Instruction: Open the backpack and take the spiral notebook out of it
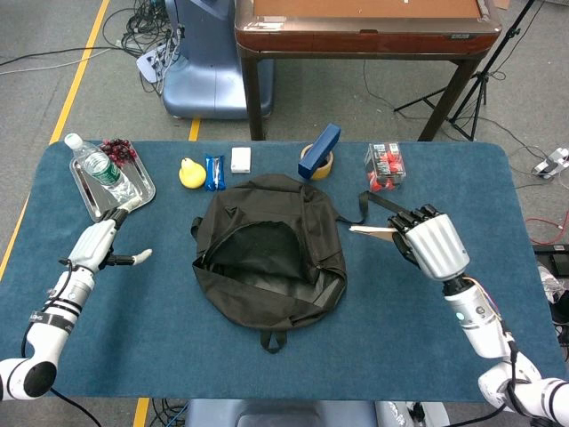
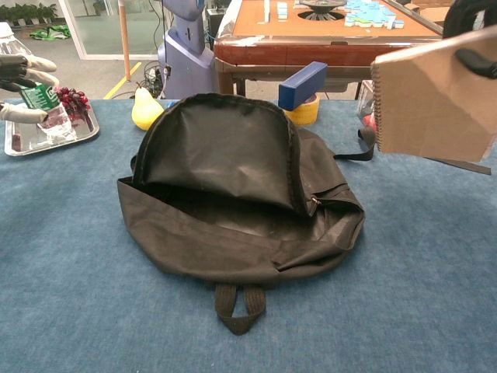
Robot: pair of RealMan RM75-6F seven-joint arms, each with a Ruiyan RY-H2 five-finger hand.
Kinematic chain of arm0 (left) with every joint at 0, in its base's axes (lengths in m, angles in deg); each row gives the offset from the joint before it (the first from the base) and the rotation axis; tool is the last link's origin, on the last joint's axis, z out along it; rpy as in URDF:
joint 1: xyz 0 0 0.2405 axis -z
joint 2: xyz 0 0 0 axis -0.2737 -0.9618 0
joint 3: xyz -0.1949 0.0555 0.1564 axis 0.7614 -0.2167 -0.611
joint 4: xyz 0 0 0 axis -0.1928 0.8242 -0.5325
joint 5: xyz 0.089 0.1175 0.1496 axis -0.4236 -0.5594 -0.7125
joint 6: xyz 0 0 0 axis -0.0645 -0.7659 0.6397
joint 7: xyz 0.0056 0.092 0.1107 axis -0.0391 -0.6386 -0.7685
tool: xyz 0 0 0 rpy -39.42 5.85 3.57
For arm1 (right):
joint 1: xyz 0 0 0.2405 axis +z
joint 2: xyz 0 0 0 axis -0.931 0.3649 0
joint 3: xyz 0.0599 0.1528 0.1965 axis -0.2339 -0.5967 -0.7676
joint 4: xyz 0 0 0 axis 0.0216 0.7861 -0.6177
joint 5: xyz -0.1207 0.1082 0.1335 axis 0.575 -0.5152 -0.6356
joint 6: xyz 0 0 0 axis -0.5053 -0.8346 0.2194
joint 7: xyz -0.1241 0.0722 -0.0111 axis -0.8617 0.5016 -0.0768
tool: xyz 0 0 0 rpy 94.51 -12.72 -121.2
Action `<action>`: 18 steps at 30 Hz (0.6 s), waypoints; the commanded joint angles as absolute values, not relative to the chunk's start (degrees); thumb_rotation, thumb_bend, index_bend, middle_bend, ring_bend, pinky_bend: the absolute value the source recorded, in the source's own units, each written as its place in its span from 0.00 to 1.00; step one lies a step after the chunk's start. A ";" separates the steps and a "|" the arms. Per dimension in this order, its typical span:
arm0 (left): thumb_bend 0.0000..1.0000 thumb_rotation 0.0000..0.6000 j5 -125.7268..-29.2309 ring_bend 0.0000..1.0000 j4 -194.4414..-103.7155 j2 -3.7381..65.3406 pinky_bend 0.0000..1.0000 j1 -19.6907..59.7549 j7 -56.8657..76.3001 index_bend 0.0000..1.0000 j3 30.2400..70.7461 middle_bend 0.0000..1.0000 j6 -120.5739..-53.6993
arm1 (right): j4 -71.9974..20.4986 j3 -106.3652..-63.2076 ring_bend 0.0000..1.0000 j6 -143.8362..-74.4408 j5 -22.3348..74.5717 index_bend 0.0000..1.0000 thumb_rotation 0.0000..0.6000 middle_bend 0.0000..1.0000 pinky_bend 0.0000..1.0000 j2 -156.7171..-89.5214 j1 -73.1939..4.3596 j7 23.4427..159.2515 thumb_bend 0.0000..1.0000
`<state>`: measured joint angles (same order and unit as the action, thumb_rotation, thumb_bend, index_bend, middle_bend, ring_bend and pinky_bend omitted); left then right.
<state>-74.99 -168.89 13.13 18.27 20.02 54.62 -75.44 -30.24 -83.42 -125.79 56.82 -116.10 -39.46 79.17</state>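
Observation:
The black backpack (image 1: 271, 253) (image 2: 233, 194) lies flat in the middle of the blue table with its flap unzipped and its mouth gaping. My right hand (image 1: 428, 245) holds the brown spiral notebook (image 2: 435, 101) (image 1: 372, 230) in the air to the right of the bag, clear of it. In the head view the notebook shows only as a thin tan edge. My left hand (image 1: 100, 244) (image 2: 19, 74) hovers well to the left of the bag near the tray, fingers spread, holding nothing.
A metal tray (image 1: 93, 197) with a water bottle (image 1: 98, 166) and red berries sits at the far left. Behind the bag lie a yellow pear (image 1: 189, 173), a blue packet (image 1: 213, 172), a white box (image 1: 241, 159), a tape roll with a blue box (image 1: 319, 151) and a red item pack (image 1: 385, 165). A bag strap (image 1: 391, 206) trails right.

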 commanded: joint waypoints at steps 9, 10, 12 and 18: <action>0.19 0.81 -76.67 0.05 -170.25 12.76 0.01 17.63 20.53 0.03 54.68 0.07 -75.56 | -16.65 -85.92 0.61 -122.76 55.28 0.97 1.00 0.67 0.55 -128.68 -34.17 74.99 0.61; 0.19 0.81 -76.76 0.05 -170.33 12.71 0.01 17.58 20.59 0.03 54.68 0.07 -75.54 | -16.67 -86.71 0.61 -122.80 54.59 0.97 1.00 0.67 0.55 -129.43 -33.78 74.85 0.61; 0.19 0.81 -77.00 0.05 -170.51 12.57 0.01 17.56 20.51 0.03 54.69 0.07 -75.47 | -17.31 -88.01 0.61 -122.21 53.46 0.97 1.00 0.66 0.55 -130.61 -32.64 74.37 0.60; 0.19 0.80 -77.27 0.05 -170.99 12.27 0.01 17.24 20.59 0.03 54.76 0.07 -75.65 | -20.39 -87.90 0.55 -117.16 50.91 0.87 1.00 0.58 0.53 -133.36 -30.11 68.41 0.52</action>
<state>-77.26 -170.99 12.27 17.25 20.58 54.76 -75.64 -18.96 -88.05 -119.04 52.12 -132.30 -30.99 70.33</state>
